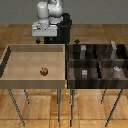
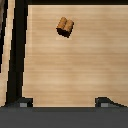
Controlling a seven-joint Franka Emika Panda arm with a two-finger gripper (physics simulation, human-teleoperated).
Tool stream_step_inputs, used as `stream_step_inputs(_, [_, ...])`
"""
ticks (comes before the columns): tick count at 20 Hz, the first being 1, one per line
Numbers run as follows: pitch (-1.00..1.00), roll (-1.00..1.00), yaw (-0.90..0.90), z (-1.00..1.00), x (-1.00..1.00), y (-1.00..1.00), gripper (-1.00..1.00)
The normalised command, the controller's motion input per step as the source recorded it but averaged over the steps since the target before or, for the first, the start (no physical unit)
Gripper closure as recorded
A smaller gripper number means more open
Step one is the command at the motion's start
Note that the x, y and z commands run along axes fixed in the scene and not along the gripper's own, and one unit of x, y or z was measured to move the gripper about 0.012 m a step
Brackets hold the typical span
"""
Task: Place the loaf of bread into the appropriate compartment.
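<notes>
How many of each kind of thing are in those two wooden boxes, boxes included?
Loaf of bread: 1
Pale wooden tray: 1
Dark divided bin: 1
Small grey blocks in the bin: 4, as far as the blur allows
Total: 7

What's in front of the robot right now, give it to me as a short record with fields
bread: loaf of bread lying loose on the floor of the pale wooden tray
bin: dark divided bin beside the tray, on the exterior view's right
bin contents: small grey blocks in several cells
claw: claw open, above the tray, holding nothing
</notes>
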Motion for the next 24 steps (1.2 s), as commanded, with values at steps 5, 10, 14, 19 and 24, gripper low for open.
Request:
stream_step_inputs(5, [0.00,0.00,0.00,0.00,1.00,0.00,-1.00])
stream_step_inputs(10, [0.00,0.00,0.00,0.00,1.00,0.00,-1.00])
stream_step_inputs(14, [0.00,0.00,0.00,-0.25,0.50,0.00,-1.00])
stream_step_inputs(19, [0.00,0.00,0.00,-0.80,0.05,0.00,-1.00])
stream_step_inputs(24, [0.00,0.00,0.00,0.00,0.80,0.00,-1.00])
